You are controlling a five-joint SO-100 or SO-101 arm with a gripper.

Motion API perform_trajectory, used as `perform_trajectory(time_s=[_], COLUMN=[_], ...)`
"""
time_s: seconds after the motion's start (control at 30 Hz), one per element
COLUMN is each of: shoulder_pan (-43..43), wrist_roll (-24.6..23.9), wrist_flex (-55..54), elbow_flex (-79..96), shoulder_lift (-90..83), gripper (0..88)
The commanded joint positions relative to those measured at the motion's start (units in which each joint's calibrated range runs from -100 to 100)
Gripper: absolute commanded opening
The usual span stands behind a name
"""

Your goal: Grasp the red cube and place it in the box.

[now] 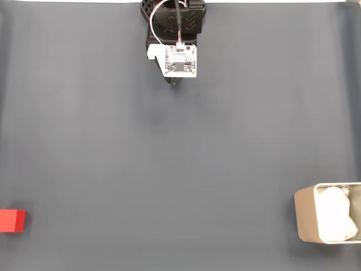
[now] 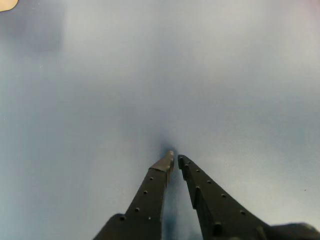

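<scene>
Mat [image 1: 169,169] carries one red cube [image 1: 12,221] and one box [image 1: 307,221]; end effector [image 2: 176,159] nearly closed, holding nothing.

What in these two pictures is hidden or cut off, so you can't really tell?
- The box: the fixed view's right edge cuts it off, so its full length is unknown.
- The red cube: the fixed view's left edge clips it.
- The gripper: in the fixed view the arm's white board covers it.
- A pale object: cut by the wrist view's top-left corner, unidentifiable.
</scene>
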Motion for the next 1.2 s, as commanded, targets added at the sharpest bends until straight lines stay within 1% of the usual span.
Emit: perform_trajectory(time_s=[0.0, 0.73, 0.87, 1.17], shoulder_pan=[0.0, 0.0, 1.0, 1.7], wrist_roll=[-0.2, 0.4, 0.3, 2.7], wrist_flex=[1.3, 1.3, -4.9, -21.6], elbow_flex=[0.5, 0.5, 0.5, -4.9], shoulder_lift=[0.0, 0.0, 0.0, 2.5], gripper=[0.0, 0.0, 0.0, 0.0])
